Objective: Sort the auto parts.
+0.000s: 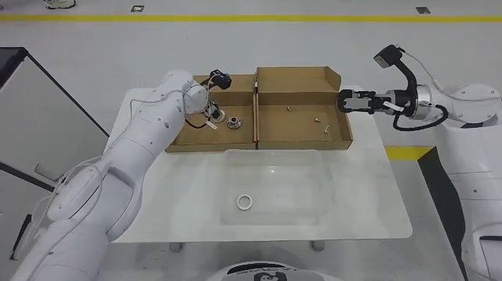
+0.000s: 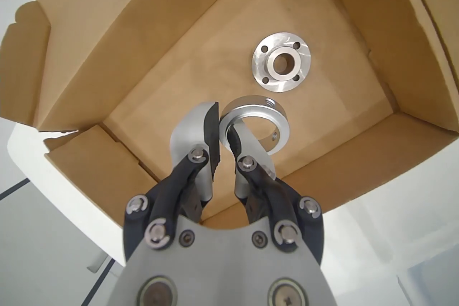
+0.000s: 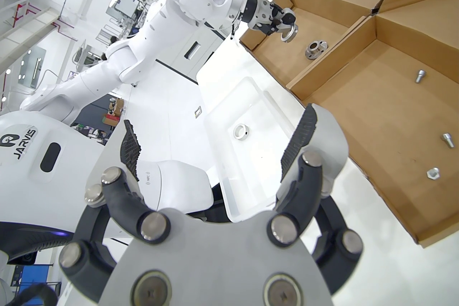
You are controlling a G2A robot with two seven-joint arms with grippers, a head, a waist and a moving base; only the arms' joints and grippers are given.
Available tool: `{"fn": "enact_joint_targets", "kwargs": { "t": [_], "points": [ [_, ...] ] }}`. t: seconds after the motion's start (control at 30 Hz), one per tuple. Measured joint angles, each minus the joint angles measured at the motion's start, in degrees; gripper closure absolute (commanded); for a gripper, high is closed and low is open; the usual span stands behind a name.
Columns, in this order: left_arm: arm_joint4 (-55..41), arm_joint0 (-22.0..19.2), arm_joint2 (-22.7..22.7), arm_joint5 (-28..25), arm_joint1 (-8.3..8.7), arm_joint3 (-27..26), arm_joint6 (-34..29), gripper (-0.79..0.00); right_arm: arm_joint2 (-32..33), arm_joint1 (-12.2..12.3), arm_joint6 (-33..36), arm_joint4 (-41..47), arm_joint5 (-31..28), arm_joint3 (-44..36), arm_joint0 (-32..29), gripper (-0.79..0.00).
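Left claw (image 2: pixel 221 123) pinches the silver metal collar ring (image 2: pixel 259 113) by its wall, 1 finger inside, over the brown cardboard box (image 2: pixel 143 34) holding a silver flanged hub (image 2: pixel 281 61). That thin grip may slip, dropping the ring onto the hub. Right claw (image 3: pixel 218 126) hangs spread, empty.

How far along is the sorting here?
Done: a flange lies in the left box; two bolts and a nut lie in the right box. In hand: the left hand grips a collar ring above the left box. Left: one ring in the white tray.
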Motion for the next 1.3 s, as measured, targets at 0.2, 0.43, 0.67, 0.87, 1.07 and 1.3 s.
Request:
{"fn": "enact_joint_targets", "kwargs": {
  "t": [0.2, 0.43, 0.67, 0.87, 1.07, 1.3],
  "points": [
    [-0.3, -2.3, 2.1, 0.8, -2.95, 8.5, 1.9, 0.0, 0.0, 0.0, 0.0, 0.0, 0.0, 0.0, 0.0, -0.785],
    [-0.4, -3.9, 3.7, 0.4, -5.74, 15.2, 3.3, -0.108, 0.0, 0.0, 0.0, 0.0, 0.0, 0.0, 0.0, -0.785],
    [-0.4, -4.8, 4.5, -0.5, -7.87, 19.6, 4.2, -0.323, 0.0, 0.0, 0.0, 0.0, 0.0, 0.0, 0.0, -0.785],
    [-0.5, -5.5, 4.7, -1.2, -9.08, 22.3, 4.9, -0.548, 0.0, 0.0, 0.0, 0.0, 0.0, 0.0, 0.0, -0.785],
    [-1.3, -7.2, 3.8, -1.7, -9.37, 23.9, 6.5, -0.785, 0.0, 0.0, 0.0, 0.0, 0.0, 0.0, 0.0, -0.785],
    [-1.6, -8.8, 2.4, -6.4, -8.26, 22.4, 9.4, -0.785, 0.0, 0.0, 0.0, 0.0, 0.0, 0.0, 0.0, -0.785]
  ]
}}
